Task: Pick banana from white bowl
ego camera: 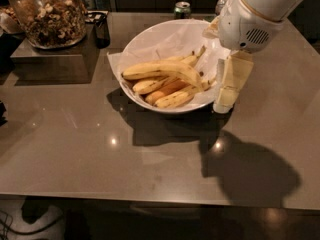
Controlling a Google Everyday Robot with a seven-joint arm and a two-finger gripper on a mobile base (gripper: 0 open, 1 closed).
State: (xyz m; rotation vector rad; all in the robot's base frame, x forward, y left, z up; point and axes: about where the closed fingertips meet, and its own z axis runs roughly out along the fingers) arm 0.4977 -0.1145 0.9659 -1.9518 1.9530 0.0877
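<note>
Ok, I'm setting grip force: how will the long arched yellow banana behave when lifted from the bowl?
Likely stiff yet bruisable: the long arched yellow banana shows brown flecks. Lying atop shorter bananas, it may drag them. Its curve could pivot in the white claw, hanging at the right rim of the round white paper-lined bowl.

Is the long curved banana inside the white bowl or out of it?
Inside. The banana lies on the other bananas in the white bowl; the gripper hangs beside the bowl's rim.
</note>
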